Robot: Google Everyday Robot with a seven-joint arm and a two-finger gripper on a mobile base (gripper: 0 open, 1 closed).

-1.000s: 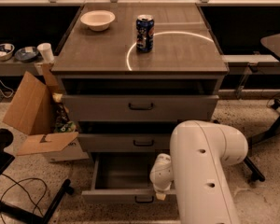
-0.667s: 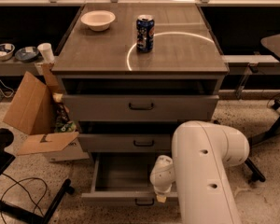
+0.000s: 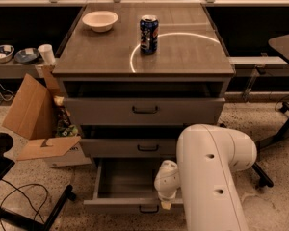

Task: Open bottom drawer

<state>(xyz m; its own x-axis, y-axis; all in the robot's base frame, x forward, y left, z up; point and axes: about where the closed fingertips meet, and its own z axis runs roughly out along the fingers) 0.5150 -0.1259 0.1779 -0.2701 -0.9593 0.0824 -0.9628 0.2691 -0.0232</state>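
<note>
The bottom drawer [image 3: 120, 205] of the grey metal cabinet stands pulled out toward me, and its plain grey tray [image 3: 127, 179] shows inside. Its small black handle [image 3: 148, 209] sits at the centre of the low front panel. My gripper [image 3: 165, 204] hangs from the white arm [image 3: 209, 177] at the drawer's front edge, just right of the handle. The wrist hides most of it. The middle drawer [image 3: 135, 147] and the tall top drawer [image 3: 144, 110] each stand slightly out.
A blue soda can [image 3: 149, 34] and a white bowl [image 3: 100, 20] stand on the cabinet top. An open cardboard box [image 3: 38, 124] lies at the left. A black chair base with cables [image 3: 19, 201] is lower left, and a table leg [image 3: 279, 129] is at the right.
The bottom drawer's front has come slightly further out, and the wrist has moved back with it. The can and bowl have not moved.
</note>
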